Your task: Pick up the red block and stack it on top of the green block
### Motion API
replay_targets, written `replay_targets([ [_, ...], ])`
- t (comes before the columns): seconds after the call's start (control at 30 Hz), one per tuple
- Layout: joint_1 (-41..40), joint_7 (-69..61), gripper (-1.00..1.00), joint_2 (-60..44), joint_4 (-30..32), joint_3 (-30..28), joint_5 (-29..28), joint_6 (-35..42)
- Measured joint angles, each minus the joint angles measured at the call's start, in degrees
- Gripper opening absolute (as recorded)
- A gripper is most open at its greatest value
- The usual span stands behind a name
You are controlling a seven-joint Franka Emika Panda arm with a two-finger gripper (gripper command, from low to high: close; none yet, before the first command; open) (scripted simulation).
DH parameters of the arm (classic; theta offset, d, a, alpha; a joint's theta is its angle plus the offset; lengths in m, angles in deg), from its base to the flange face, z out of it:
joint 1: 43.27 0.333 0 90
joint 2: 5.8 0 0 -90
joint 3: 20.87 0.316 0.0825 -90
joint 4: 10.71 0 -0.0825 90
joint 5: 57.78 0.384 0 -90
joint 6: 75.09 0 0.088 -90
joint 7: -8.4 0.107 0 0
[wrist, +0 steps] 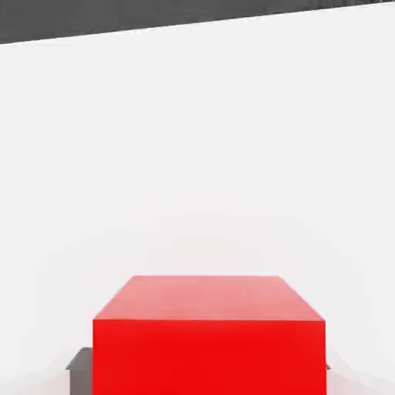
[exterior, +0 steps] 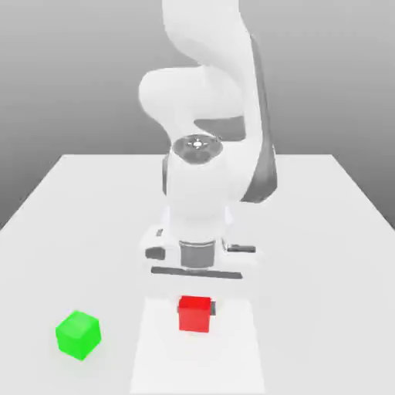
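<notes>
Matte red block point(exterior: 194, 314), green block point(exterior: 78, 334)

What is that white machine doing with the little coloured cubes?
A white robot arm has lowered its tool onto the red block near the middle of the white table, and the tool is shut on it. The block looks to be already lifted off the table. The green block sits by itself, apart, toward the exterior view's left. The job is to stack red on green, so that part has not been done yet.
</notes>
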Motion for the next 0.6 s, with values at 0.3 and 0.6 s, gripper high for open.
replay_targets([
  [0.3,5.35,-6.20,-1.00,5.40,-1.78,-6.91,-1.15,7.69],
  [0.6,8.56,-21.25,-1.00,4.90,-6.72,-19.41,-0.58,12.23],
])
